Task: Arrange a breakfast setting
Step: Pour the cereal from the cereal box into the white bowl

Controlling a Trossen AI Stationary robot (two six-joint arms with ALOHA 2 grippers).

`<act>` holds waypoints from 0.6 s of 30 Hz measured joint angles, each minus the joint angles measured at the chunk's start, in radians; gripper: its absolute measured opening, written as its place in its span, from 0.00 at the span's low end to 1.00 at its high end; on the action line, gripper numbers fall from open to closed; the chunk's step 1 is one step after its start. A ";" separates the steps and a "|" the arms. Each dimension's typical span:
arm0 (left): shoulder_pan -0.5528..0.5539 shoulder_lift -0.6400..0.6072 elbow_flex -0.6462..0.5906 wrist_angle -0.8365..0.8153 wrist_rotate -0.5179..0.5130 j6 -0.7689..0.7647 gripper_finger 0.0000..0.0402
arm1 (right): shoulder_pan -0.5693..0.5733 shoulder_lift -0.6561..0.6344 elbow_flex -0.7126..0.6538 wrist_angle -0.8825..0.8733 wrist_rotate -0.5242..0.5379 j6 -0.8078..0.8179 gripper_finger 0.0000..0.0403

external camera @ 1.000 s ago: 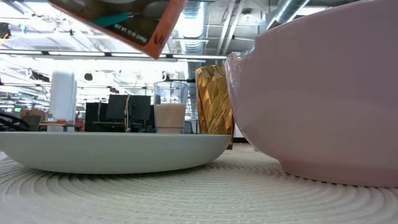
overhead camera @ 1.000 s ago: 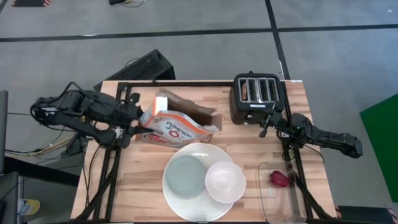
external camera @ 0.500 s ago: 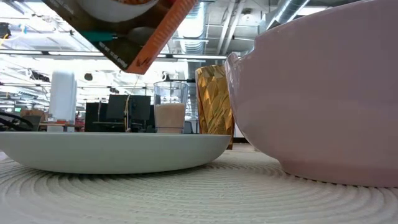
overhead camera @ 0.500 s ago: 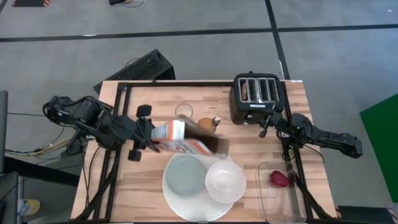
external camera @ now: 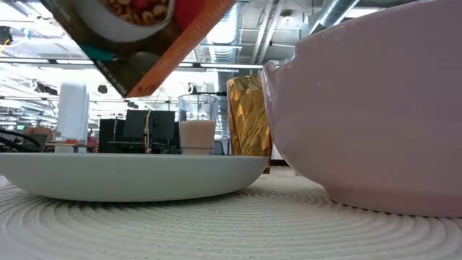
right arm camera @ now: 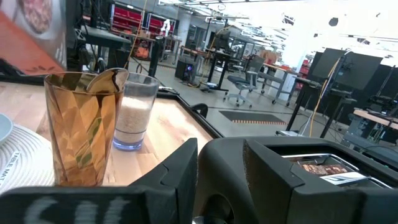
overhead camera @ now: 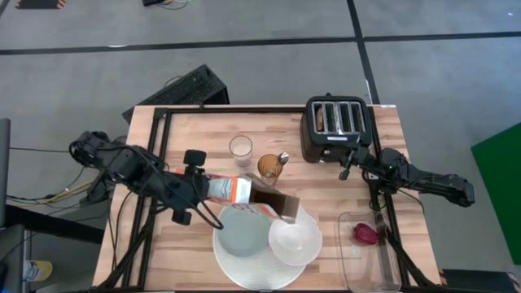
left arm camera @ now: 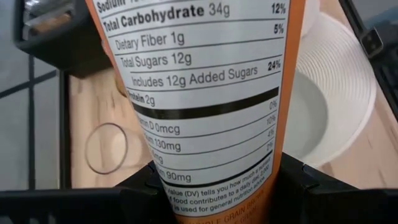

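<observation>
My left gripper (overhead camera: 200, 189) is shut on an orange cereal box (overhead camera: 248, 195), held tipped above the plates; its open end (overhead camera: 278, 207) is over the far rim of the white bowl (overhead camera: 295, 240). The bowl and the smaller grey-blue plate (overhead camera: 242, 232) sit on the large white plate (overhead camera: 244, 267). No loose cereal shows. The toast (overhead camera: 326, 119) stands in the black toaster (overhead camera: 336, 129). The spoon (right arm camera: 106, 79) stands in the amber glass (overhead camera: 271, 168). The dark red fruit (overhead camera: 366, 233) lies in a clear tray. My right gripper (overhead camera: 350, 161) is part open and empty, just in front of the toaster. My left gripper pinches the cereal box near its closed bottom end (left arm camera: 224, 193), one finger (left arm camera: 152, 183) on each broad face, with the narrow nutrition panel facing the wrist camera. The fingers come from the table's left, along the box. The box is lifted clear and slants down toward the bowl.
A clear glass of white liquid (overhead camera: 240, 147) stands beside the amber glass, behind the plates. The clear tray (overhead camera: 368, 251) is at the near right. Bare wood shows at the table's near left and far middle.
My left gripper has carried the cereal box from the table's left side toward the right and near, over the plates. The box has turned and tipped, and its open end now points down at the bowl. The two glasses behind it have come into view.
</observation>
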 joint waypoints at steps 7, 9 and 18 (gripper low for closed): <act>0.000 0.053 0.001 -0.082 0.014 -0.026 0.38 | 0.000 0.000 0.000 0.000 0.000 0.000 0.37; 0.000 0.060 0.000 -0.103 0.016 -0.033 0.38 | 0.000 0.000 0.000 0.000 0.000 0.000 0.37; 0.002 0.110 0.002 -0.107 0.035 -0.016 0.38 | 0.000 0.000 0.000 0.000 0.000 0.000 0.37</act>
